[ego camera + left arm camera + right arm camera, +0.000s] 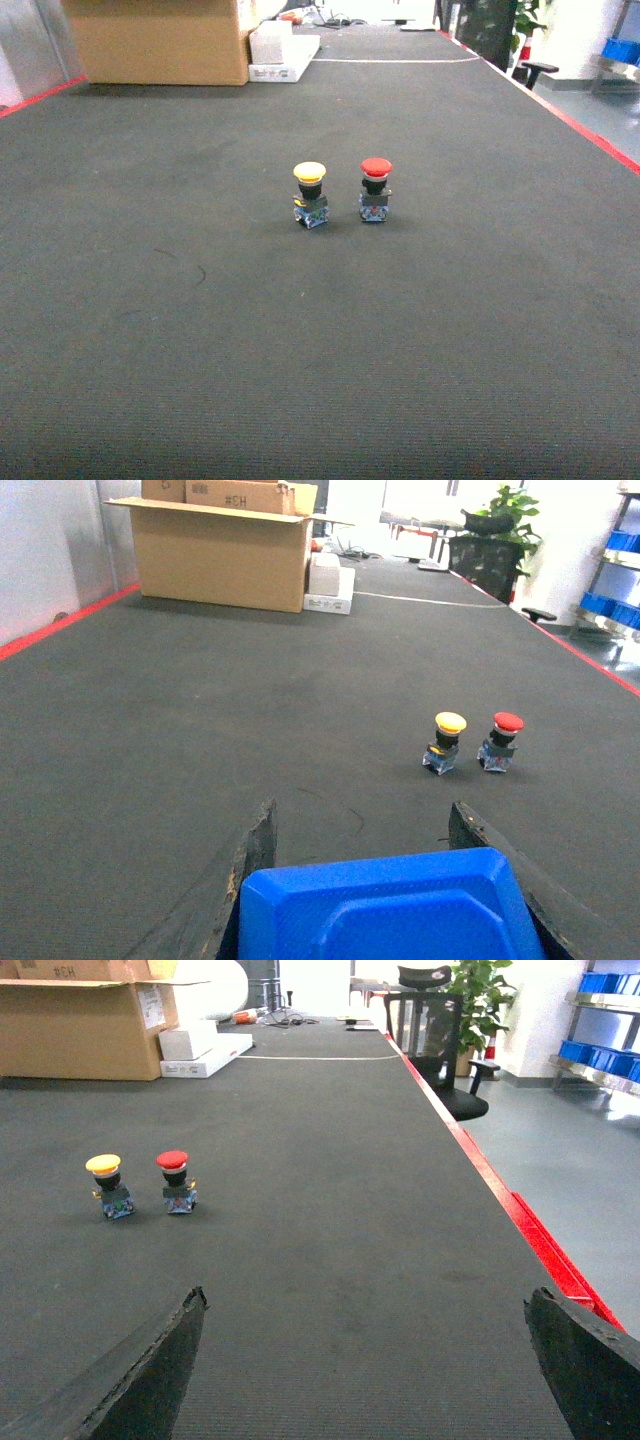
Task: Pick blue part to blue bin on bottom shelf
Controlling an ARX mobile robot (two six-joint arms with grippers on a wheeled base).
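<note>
A bright blue plastic piece with bevelled edges, the blue part (385,910), fills the bottom of the left wrist view. My left gripper (364,810) is shut on it, one dark finger against each side. Empty dark mat lies between the wide-apart fingers of my open right gripper (367,1300). Neither gripper shows in the head view. Bright blue bins (603,1058) sit on a steel rack far beyond the table's right edge. I cannot tell which of them is the blue bin, nor which level is the bottom shelf.
A yellow push button (310,194) and a red push button (375,188) stand side by side mid-table on the dark mat. A cardboard box (160,40) and a white box (282,55) sit at the far end. Red tape (520,1220) marks the right edge; a black chair (450,1050) stands beyond it.
</note>
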